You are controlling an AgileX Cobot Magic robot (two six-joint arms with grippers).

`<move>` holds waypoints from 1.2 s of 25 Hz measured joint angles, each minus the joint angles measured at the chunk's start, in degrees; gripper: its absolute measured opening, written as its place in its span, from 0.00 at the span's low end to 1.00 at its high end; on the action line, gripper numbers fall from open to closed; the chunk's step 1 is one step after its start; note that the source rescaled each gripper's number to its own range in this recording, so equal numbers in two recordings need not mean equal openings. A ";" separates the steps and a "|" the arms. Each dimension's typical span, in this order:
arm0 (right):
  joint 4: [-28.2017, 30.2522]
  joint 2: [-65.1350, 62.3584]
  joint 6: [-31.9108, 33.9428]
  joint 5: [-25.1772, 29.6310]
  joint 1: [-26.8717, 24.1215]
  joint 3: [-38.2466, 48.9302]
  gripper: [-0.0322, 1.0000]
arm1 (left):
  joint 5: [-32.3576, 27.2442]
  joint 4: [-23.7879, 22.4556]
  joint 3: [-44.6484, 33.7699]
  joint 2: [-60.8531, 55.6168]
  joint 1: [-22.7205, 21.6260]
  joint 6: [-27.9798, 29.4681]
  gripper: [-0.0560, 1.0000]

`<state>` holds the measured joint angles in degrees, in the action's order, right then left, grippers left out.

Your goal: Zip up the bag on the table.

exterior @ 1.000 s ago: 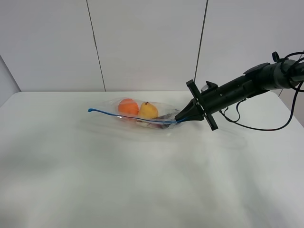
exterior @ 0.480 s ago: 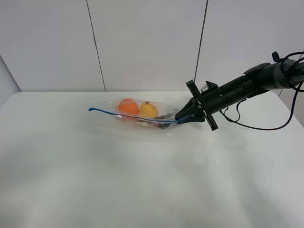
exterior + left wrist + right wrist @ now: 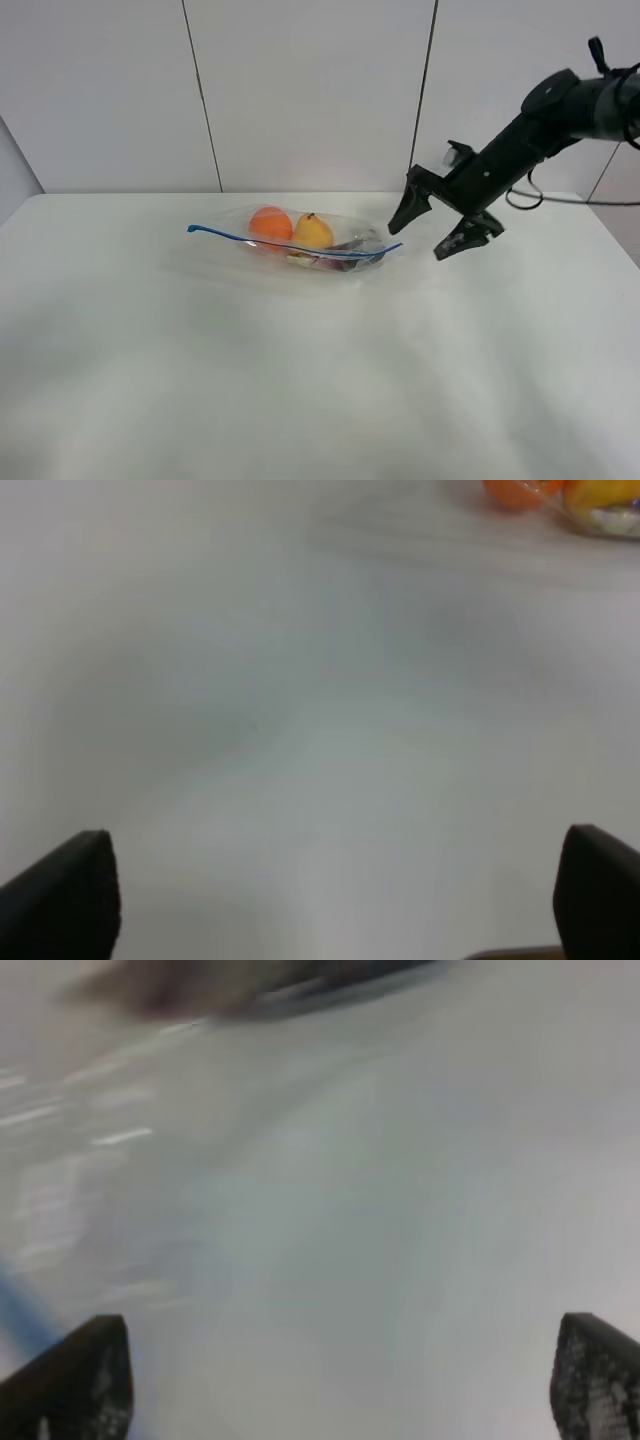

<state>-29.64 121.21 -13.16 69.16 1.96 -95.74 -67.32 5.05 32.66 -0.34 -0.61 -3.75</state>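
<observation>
The clear plastic bag (image 3: 345, 252) lies on the white table (image 3: 300, 380) at the back middle. An orange fruit (image 3: 269, 223) and a yellow fruit (image 3: 313, 232) show through it. Its blue zipper strip (image 3: 240, 240) runs along the near edge from left to right. My right gripper (image 3: 428, 231) is open and empty, raised just right of the strip's right end, apart from it. The right wrist view is blurred; its gripper (image 3: 335, 1385) hovers over bare table. My left gripper (image 3: 330, 900) is open over bare table, with the fruit (image 3: 520, 490) far off; it is outside the exterior view.
A white panelled wall (image 3: 310, 90) stands behind the table. The right arm's black cable (image 3: 560, 198) hangs at the back right corner. Nothing else lies on the tabletop.
My right gripper was shut on the zipper strip's right end. It has let go, opened, and moved to the right. The bag has stayed in place.
</observation>
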 joint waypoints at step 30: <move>25.78 -34.93 9.02 0.03 -4.46 34.50 0.93 | 0.00 0.00 0.00 0.00 0.00 0.00 1.00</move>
<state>-3.87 86.29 -4.15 69.20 -2.51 -61.25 -67.32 5.05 32.66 -0.34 -0.61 -3.75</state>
